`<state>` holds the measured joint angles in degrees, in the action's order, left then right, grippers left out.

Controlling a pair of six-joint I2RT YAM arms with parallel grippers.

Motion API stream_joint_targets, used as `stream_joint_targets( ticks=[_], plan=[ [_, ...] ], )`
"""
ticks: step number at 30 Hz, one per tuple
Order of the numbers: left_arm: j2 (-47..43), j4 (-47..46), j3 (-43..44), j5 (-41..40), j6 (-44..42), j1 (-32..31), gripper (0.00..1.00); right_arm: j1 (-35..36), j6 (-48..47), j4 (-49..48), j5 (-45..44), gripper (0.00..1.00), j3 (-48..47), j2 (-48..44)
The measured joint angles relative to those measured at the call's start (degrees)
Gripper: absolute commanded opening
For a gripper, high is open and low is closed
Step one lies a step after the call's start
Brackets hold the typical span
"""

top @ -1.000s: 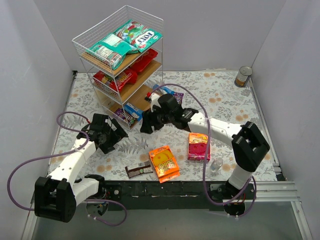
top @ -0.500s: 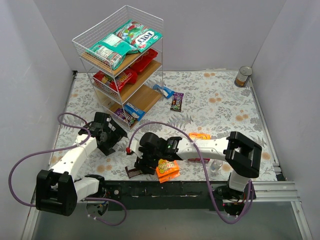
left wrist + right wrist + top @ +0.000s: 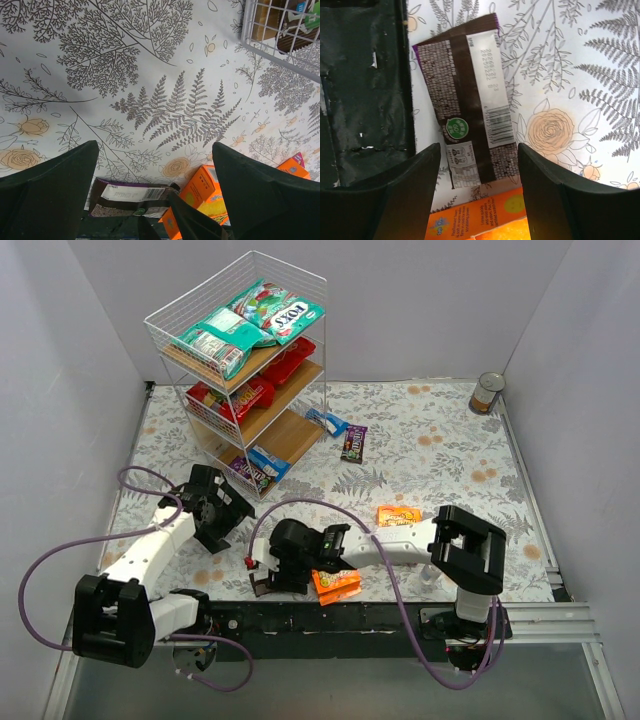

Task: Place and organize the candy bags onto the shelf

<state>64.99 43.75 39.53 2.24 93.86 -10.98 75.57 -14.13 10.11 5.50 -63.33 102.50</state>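
right gripper (image 3: 479, 154) fingers spread wide, end of brown pack (image 3: 467, 100) between them, not clamped. pack lies flat at near edge of table (image 3: 150, 60), just beside orange bag (image 3: 480, 222). left gripper (image 3: 155, 150) wide open, holds nothing, near shelf (image 3: 240, 350). teal bags (image 3: 225, 335) on top tier.

A silver tin can (image 3: 487, 393) stands upright in the far right corner of the table (image 3: 450, 450), close to the grey walls (image 3: 420, 300) and well apart from everything else. The table wears a pale cloth printed with grey fern leaves and orange roses. A scuffed black strip (image 3: 330, 618) runs along its near edge.
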Motion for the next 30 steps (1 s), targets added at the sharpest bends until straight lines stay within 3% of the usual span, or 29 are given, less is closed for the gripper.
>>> stream_joint_targets(
  ticks=[15,30],
  plan=[
    [2.3,-0.5,0.0,1.1,-1.2,0.0,0.98,-0.3,1.1,-3.3,-2.5,0.63,-4.1,5.9],
    [6.6,-7.5,-3.8,7.0,-3.8,0.0,0.98,-13.3,4.0,-4.6,-3.3,0.66,-9.4,9.0]
  ],
)
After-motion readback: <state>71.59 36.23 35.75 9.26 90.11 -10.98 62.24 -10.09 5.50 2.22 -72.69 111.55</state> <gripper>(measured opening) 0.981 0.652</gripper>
